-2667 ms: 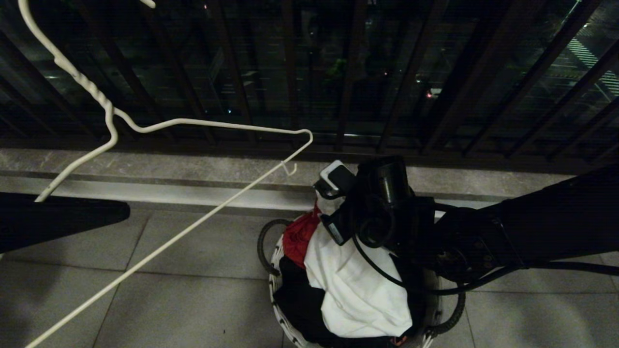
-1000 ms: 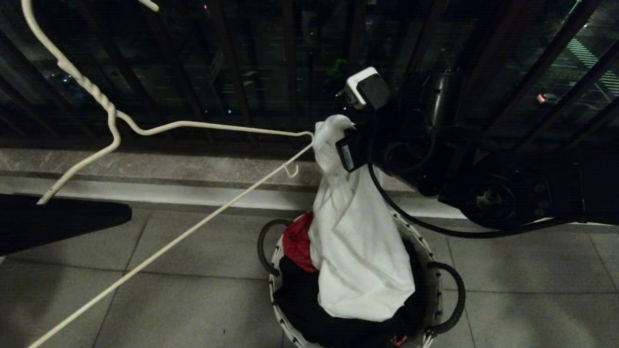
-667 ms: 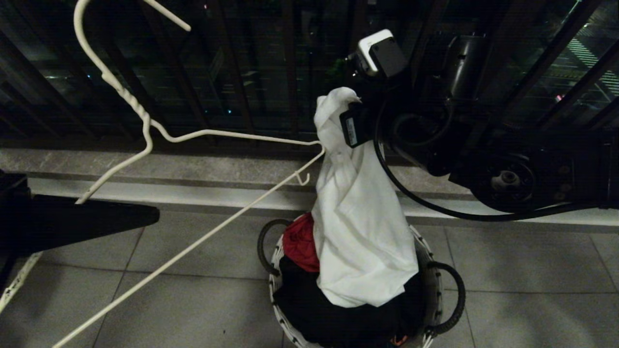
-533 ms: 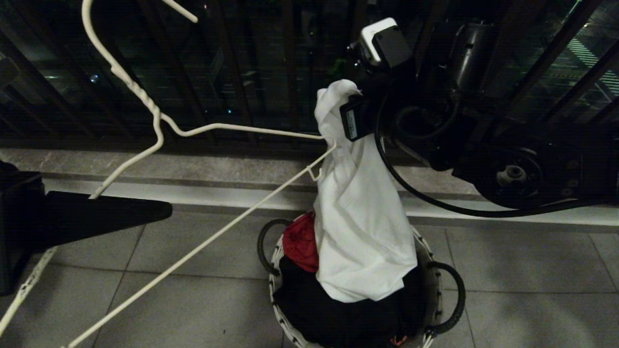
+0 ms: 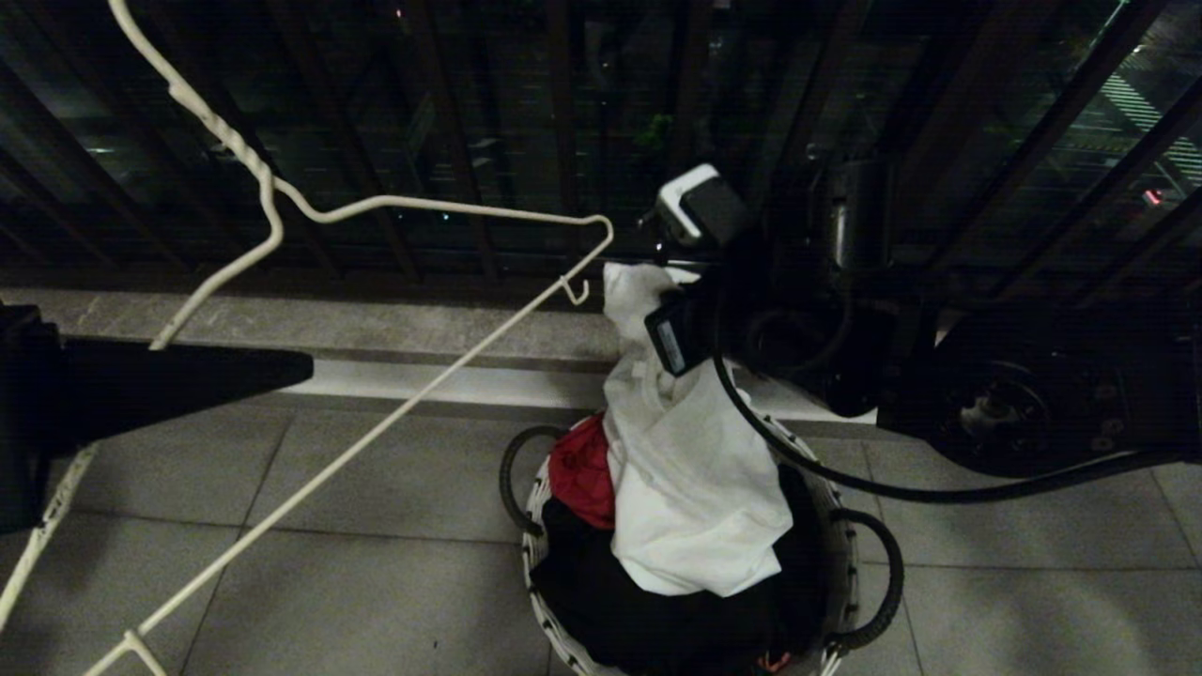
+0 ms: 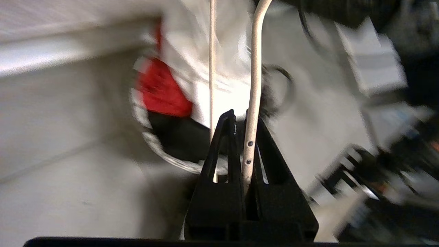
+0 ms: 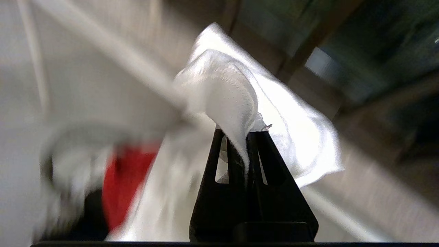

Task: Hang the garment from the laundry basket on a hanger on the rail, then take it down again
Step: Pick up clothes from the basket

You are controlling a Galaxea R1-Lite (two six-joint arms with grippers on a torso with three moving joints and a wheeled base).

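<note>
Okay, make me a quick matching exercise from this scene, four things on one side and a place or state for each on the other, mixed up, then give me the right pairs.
Things:
1. hanger
2. T-shirt
3. red cloth
4. basket

States:
A. on the tiled floor by the railing
B. gripped by the left gripper
C. lying in the basket, not held
D. pinched by the right gripper, lower part still in the basket

Pairs: 1-B, 2-D, 3-C, 4-A
</note>
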